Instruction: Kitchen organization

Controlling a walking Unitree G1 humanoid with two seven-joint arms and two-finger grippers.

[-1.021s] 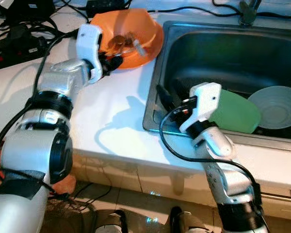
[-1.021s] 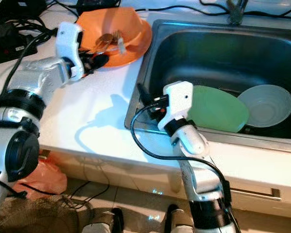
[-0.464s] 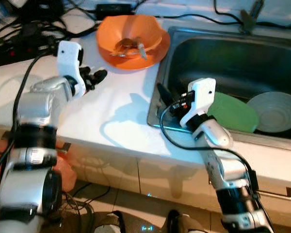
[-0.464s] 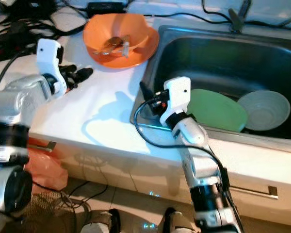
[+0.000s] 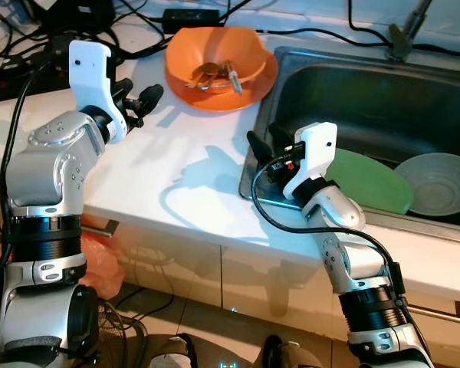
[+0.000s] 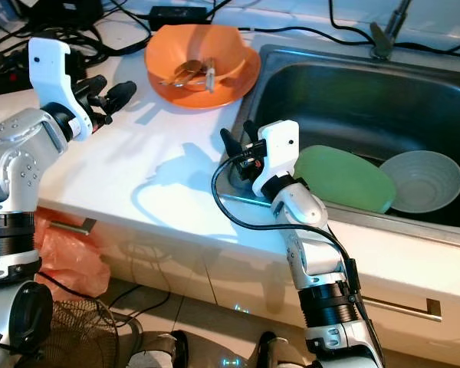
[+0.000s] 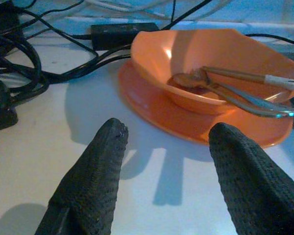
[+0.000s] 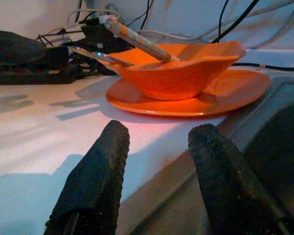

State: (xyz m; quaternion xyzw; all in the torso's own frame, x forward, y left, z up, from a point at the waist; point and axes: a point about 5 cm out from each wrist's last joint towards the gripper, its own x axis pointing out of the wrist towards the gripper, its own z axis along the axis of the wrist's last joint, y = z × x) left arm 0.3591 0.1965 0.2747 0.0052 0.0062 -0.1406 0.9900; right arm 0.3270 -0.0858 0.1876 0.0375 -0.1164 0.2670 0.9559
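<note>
Over the white table (image 5: 192,165), the left gripper (image 5: 147,98) hangs empty with fingers spread, just short of an orange bowl (image 5: 215,65) on its orange plate (image 5: 249,90), cutlery (image 7: 235,90) inside. Right gripper (image 5: 262,146), also spread and empty, hovers at the sink (image 5: 353,92) rim, green plate (image 5: 368,180) and grey bowl (image 5: 437,184) beyond.

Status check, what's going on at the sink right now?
Left claw open, empty, beside orange bowl with utensils. Right claw open at sink edge. Green plate, grey bowl in sink. Cables behind.
</note>
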